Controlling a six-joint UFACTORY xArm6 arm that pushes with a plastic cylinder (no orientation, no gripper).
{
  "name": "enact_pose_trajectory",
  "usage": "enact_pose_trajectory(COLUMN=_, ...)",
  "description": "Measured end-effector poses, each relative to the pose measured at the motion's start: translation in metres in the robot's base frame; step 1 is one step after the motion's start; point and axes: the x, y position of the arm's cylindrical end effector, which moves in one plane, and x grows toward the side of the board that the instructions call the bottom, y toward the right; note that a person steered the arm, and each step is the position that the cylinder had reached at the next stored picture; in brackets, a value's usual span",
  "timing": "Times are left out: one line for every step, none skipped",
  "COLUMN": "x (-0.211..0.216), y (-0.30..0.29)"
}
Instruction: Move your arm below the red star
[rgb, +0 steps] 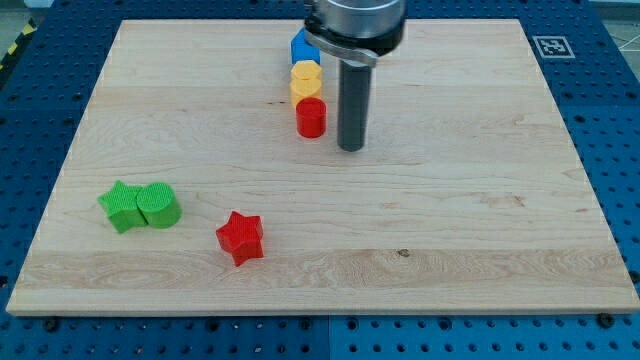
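The red star lies on the wooden board at the lower left of the middle. My tip stands at the upper middle, far up and to the right of the star. It is just right of a red cylinder, with a small gap between them.
Two yellow blocks and a blue block stand in a column above the red cylinder. A green star and a green cylinder touch each other at the left. A marker tag sits at the upper right corner.
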Motion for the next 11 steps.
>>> enact_pose_trajectory(x=0.008, y=0.040)
enact_pose_trajectory(x=0.021, y=0.100)
enact_pose_trajectory(x=0.046, y=0.152)
enact_pose_trajectory(x=0.078, y=0.167)
enact_pose_trajectory(x=0.114, y=0.149)
enact_pose_trajectory(x=0.160, y=0.119)
enact_pose_trajectory(x=0.186, y=0.090)
enact_pose_trajectory(x=0.186, y=0.038)
enact_pose_trajectory(x=0.186, y=0.014)
enact_pose_trajectory(x=0.186, y=-0.015)
enact_pose_trajectory(x=0.185, y=-0.073)
